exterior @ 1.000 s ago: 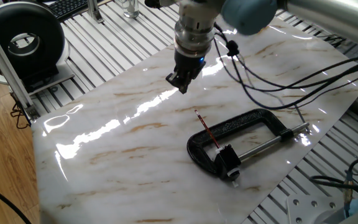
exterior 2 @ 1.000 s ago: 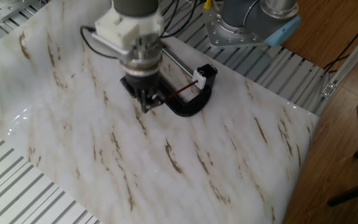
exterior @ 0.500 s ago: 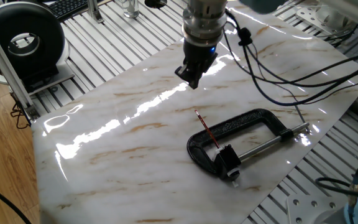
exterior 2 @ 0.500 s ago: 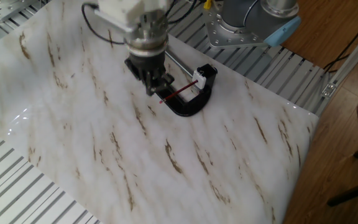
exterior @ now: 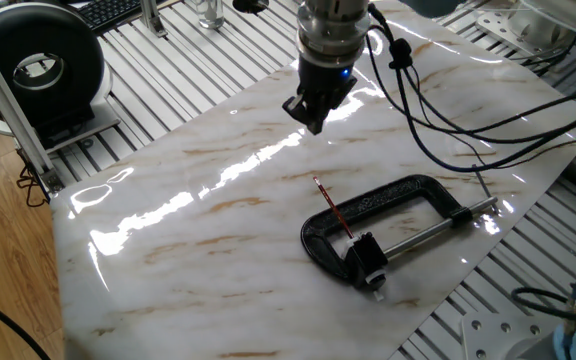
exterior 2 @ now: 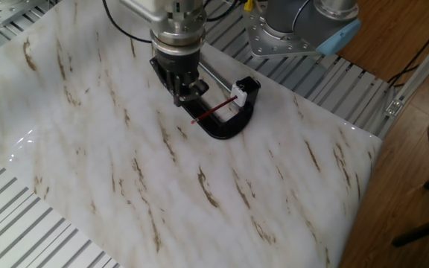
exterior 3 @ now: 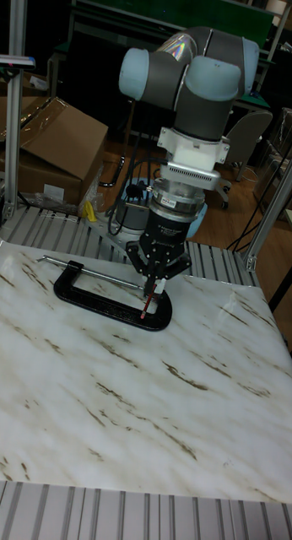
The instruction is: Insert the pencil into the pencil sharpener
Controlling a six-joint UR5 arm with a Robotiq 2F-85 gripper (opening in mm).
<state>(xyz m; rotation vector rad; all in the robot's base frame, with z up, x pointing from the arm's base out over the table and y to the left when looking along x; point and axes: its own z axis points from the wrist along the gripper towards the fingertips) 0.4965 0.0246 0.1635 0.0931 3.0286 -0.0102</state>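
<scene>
Hovering above the white marble-patterned worktop [exterior: 168,200], the black two-finger gripper [exterior: 312,119] carries nothing; its fingers look close together, but whether fully closed can't be told. Thin dark-red pencil [exterior: 334,212] lies across the frame of the large black C-shaped metal clamp [exterior: 388,200] w/ one end at the small white boxy pencil sharpener [exterior: 366,254] (whether it's actually in the hole is unclear). Clamp, pencil & sharpener sit near one worktop edge, clamp's silver screw rod [exterior: 438,227] pointing toward that edge. Gripper is well apart from the pencil in one fixed view.
</scene>
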